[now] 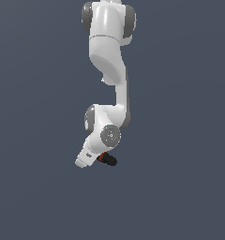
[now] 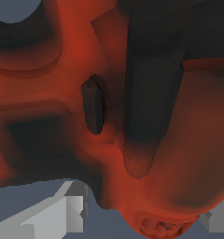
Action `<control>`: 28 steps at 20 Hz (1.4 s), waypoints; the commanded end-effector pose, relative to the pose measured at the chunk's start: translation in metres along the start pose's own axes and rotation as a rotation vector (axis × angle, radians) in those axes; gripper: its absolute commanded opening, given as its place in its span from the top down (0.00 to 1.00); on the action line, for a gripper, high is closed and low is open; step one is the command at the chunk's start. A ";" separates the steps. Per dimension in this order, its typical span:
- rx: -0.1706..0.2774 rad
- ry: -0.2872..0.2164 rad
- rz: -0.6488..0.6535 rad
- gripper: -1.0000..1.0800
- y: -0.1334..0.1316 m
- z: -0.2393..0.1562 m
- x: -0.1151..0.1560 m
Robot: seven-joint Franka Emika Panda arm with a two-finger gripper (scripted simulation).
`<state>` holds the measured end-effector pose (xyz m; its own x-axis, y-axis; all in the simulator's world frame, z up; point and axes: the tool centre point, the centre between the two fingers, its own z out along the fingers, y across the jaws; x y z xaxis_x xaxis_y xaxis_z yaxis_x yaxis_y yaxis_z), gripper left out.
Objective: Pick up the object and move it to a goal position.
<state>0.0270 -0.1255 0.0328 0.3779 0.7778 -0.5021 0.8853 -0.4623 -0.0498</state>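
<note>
The red-orange drill (image 2: 62,93) fills almost the whole wrist view, pressed close to the camera, with its black nose (image 2: 153,93) running across it. My gripper (image 2: 142,219) straddles the drill's lower end. One grey finger (image 2: 69,212) shows on one side and the other finger (image 2: 222,217) on the opposite side, both close against the drill. In the exterior view the white hand (image 1: 86,154) is tilted, and only the drill's black nose and a bit of red (image 1: 108,160) stick out beside it. The fingertips are hidden there.
The arm (image 1: 109,56) hangs down from the top of the exterior view. Around it there is only plain blue-grey background (image 1: 180,187), with no other objects, edges or goal marker in view.
</note>
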 end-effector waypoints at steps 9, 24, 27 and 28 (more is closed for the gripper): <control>-0.001 0.001 0.001 1.00 -0.021 -0.019 -0.001; -0.004 -0.001 0.001 1.00 -0.115 -0.099 -0.002; -0.004 -0.001 0.001 1.00 -0.130 -0.114 -0.002; -0.004 -0.001 0.001 1.00 -0.135 -0.118 -0.002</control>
<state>-0.0575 -0.0206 0.1333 0.3750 0.7773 -0.5051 0.8861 -0.4607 -0.0511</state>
